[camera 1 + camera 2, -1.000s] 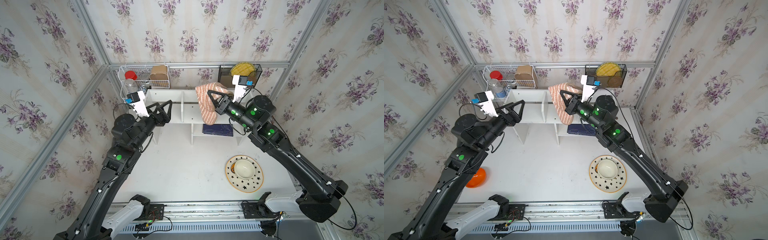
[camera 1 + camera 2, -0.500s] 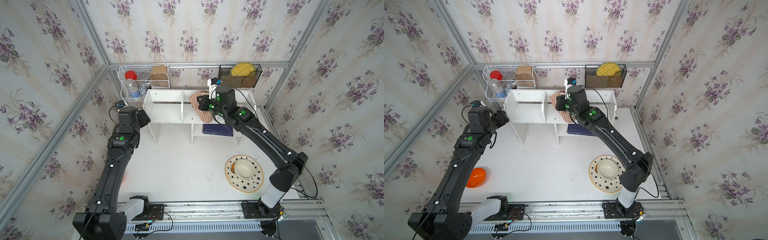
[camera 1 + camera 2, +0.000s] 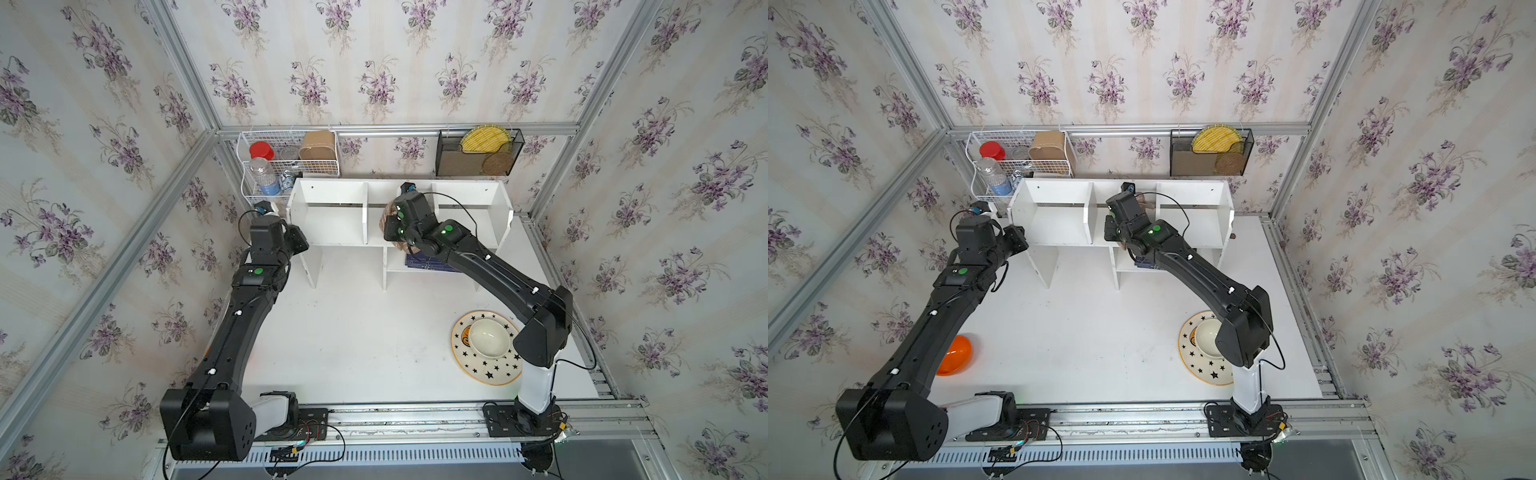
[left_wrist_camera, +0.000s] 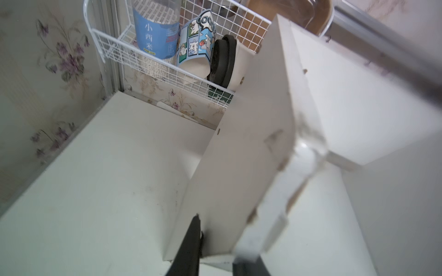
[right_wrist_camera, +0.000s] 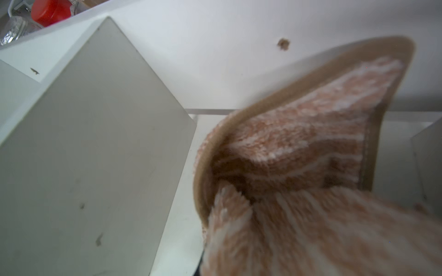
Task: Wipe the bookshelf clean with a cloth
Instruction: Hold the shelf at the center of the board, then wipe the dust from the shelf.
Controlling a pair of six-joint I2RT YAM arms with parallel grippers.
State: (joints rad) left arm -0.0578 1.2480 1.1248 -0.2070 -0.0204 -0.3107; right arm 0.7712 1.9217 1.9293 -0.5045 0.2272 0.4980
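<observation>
Arms are lowered: bookshelf (image 3: 332, 195) side is clamped by L end effector (image 4: 220, 239) as brace; cloth (image 5: 299, 143), gripped by R end effector (image 3: 399, 216), is pressed into mid compartment.

Floral wallpaper (image 3: 374, 62) surrounds a white table (image 3: 353, 332).

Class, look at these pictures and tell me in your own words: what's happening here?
A two-armed robot is putting something in the bookshelf. Its right hand holds the cloth bunched inside the middle upper compartment. The left hand grips the unit's left end panel, apparently steadying it.
</observation>
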